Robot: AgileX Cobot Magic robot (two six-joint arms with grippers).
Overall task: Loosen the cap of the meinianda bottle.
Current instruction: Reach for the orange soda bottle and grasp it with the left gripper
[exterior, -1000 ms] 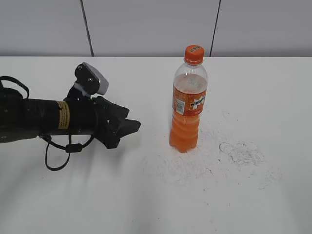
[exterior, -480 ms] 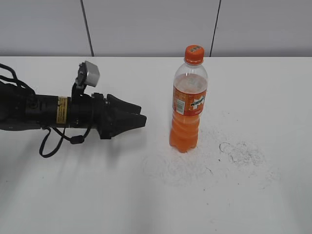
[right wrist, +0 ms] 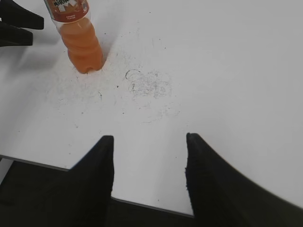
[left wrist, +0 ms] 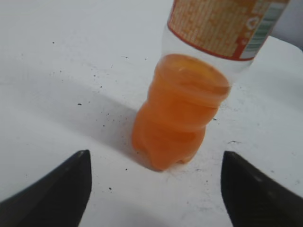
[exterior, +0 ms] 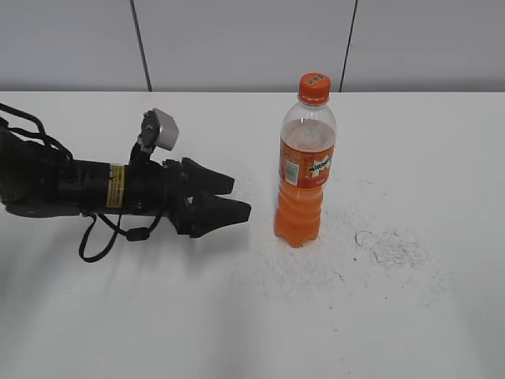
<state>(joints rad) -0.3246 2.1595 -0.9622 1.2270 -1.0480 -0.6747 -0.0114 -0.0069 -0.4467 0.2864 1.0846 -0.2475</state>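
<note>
The meinianda bottle (exterior: 304, 170) stands upright on the white table, orange drink inside, orange label. Its small orange cap (exterior: 314, 86) sits on top. The bottle's lower body shows in the left wrist view (left wrist: 182, 111) and in the right wrist view (right wrist: 78, 35). My left gripper (exterior: 230, 199) lies low and level, left of the bottle's base, open and empty, a short gap from it. In its wrist view the gripper (left wrist: 154, 163) has wide-apart fingers framing the bottle's base. My right gripper (right wrist: 149, 142) is open and empty, high above the table's near edge, out of the exterior view.
The white table (exterior: 379, 316) has dark scuff marks (exterior: 390, 246) right of the bottle. A grey panelled wall (exterior: 237, 43) runs behind. The table's near edge (right wrist: 142, 203) shows under my right gripper. A black cable (exterior: 99, 245) loops under the left arm.
My left gripper has moved right toward the bottle and has rolled, its fingers now spread apart. The bottle has not moved.
</note>
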